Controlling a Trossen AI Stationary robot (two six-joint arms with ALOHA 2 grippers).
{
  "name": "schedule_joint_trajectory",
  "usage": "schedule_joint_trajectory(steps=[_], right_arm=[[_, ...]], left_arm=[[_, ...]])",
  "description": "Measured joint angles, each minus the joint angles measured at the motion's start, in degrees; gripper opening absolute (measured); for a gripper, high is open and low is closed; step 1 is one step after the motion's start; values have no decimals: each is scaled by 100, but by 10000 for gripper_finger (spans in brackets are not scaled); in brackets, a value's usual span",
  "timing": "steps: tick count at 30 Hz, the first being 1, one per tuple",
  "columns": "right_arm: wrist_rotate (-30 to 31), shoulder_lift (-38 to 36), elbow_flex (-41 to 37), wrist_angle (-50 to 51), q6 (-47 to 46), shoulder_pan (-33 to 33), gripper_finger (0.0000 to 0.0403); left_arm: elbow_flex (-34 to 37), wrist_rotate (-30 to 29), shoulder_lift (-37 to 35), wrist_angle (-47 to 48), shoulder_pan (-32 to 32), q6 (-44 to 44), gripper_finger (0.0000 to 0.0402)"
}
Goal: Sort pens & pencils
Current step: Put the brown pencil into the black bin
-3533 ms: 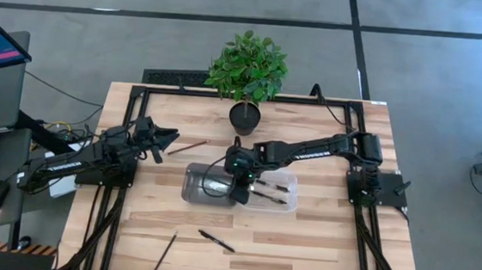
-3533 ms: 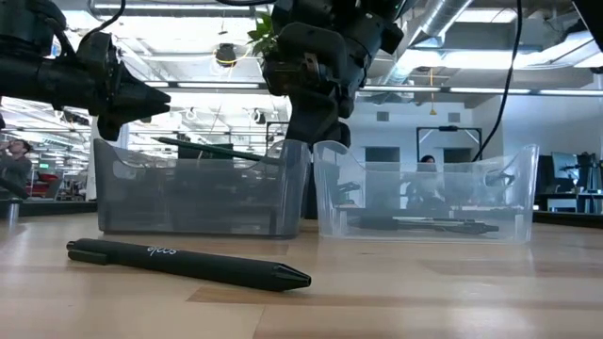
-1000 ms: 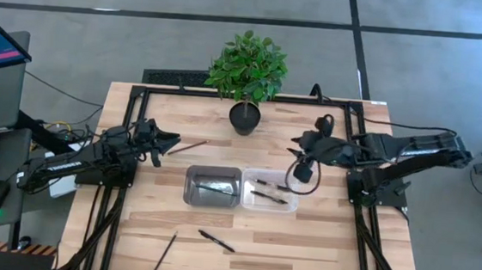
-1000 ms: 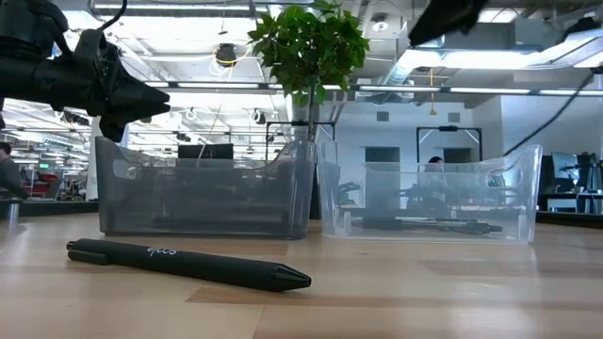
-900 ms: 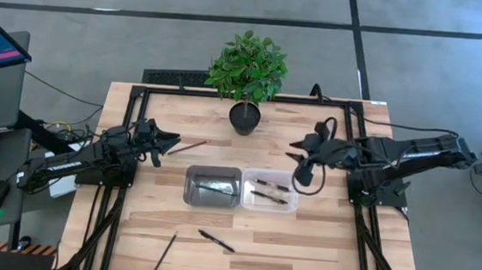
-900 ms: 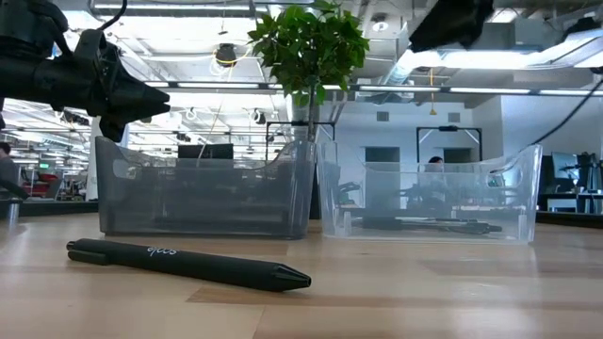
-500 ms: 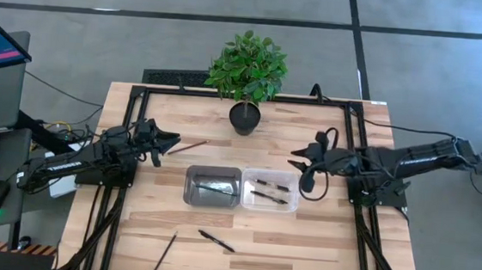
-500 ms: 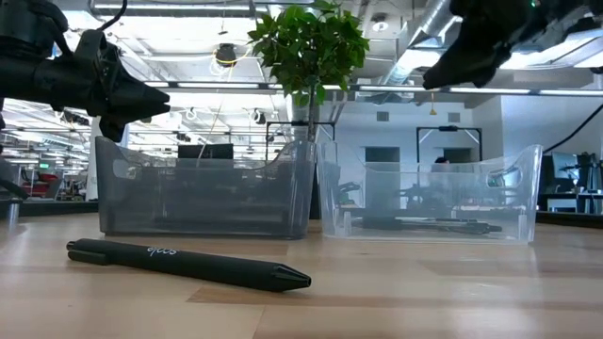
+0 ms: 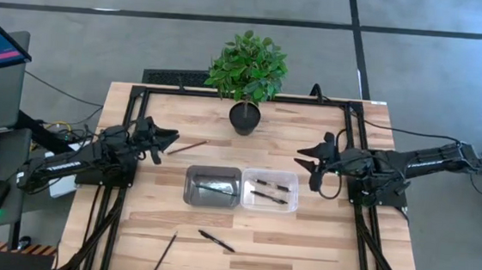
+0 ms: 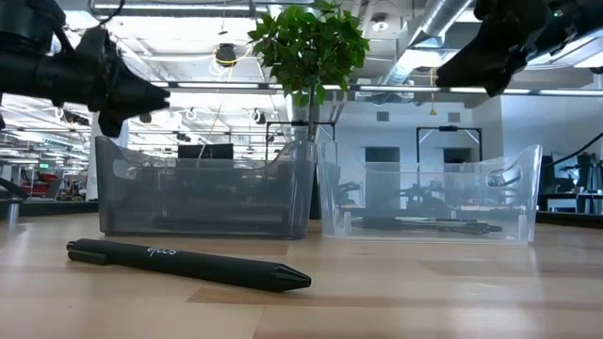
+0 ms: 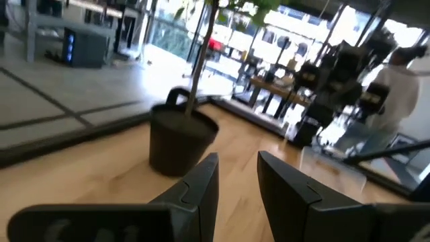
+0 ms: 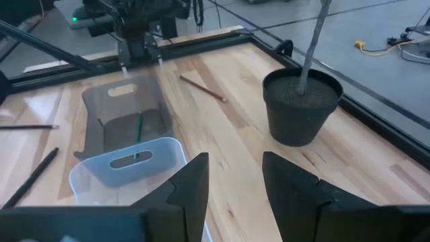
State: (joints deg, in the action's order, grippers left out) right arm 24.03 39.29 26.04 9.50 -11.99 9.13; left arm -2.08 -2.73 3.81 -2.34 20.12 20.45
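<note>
Two pens (image 9: 271, 192) lie in the clear bin (image 9: 291, 201), and a third pen (image 9: 216, 241) (image 10: 188, 264) lies flat on the table near its front edge. One pencil (image 9: 211, 185) lies in the grey bin (image 9: 189, 193). Another pencil (image 9: 187, 146) lies flat on the table just ahead of my left gripper (image 9: 172, 138), and a third pencil (image 9: 162, 256) lies at the front edge. My left gripper is open, empty and level at the left. My right gripper (image 9: 301, 158) (image 12: 235, 181) hovers open and empty, above and to the right of the clear bin.
A potted plant (image 9: 248, 71) stands at the table's far middle, its black pot (image 12: 302, 107) ahead of both grippers. The two bins sit side by side mid-table. A black frame (image 9: 141, 88) runs along the table's edges. Bare wood lies between the bins and the front edge.
My right gripper has risen and drawn back toward the table's right edge, its arm folding in, and it has tipped nearer to level. It has opened and is now empty. One pencil has gone into the grey bin; the pens, other pencils and bins have not moved.
</note>
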Motion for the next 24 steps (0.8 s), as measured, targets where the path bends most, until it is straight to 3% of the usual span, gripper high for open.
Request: schedule_joint_trajectory(steps=[11,19,24], right_arm=[[4,165,0,6,41,0,165],[4,321,2,9,41,0,164],[5,357,2,5,41,0,166]], left_arm=[[-832,59,529,1216,-1,108,94],[-1687,100,1677,1720,0,278,94],[-2480,250,2482,2625,0,173,94]])
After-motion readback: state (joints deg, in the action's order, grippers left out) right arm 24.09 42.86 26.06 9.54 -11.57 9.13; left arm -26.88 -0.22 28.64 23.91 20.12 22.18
